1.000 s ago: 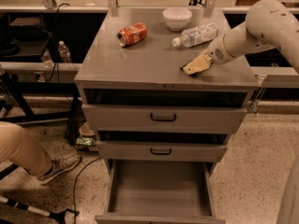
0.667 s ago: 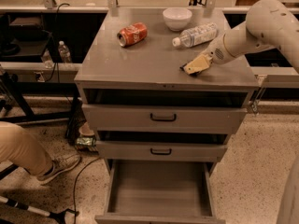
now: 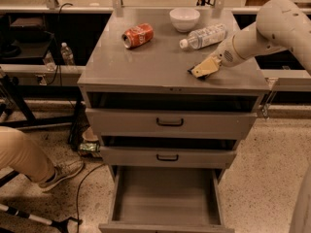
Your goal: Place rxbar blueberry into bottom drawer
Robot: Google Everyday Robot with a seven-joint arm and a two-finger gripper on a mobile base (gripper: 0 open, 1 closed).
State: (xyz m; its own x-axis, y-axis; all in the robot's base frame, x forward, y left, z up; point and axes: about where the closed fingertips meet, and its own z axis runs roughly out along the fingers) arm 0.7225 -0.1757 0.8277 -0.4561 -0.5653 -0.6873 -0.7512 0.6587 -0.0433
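My gripper [image 3: 200, 72] rests low on the grey cabinet top [image 3: 146, 62], near its front right, at the end of the white arm [image 3: 272, 28] that reaches in from the right. A thin dark sliver shows at the gripper's tip; this is the rxbar blueberry [image 3: 191, 71], mostly hidden under the gripper. The bottom drawer [image 3: 165, 198] is pulled wide open below, a plain grey tray with nothing in it.
A crushed red can [image 3: 137, 35], a white bowl [image 3: 184, 19] and a clear plastic bottle [image 3: 204, 36] lie at the back of the top. Two upper drawers with black handles [image 3: 170, 122] stand slightly ajar. A person's leg and shoe [image 3: 53, 171] are at the left.
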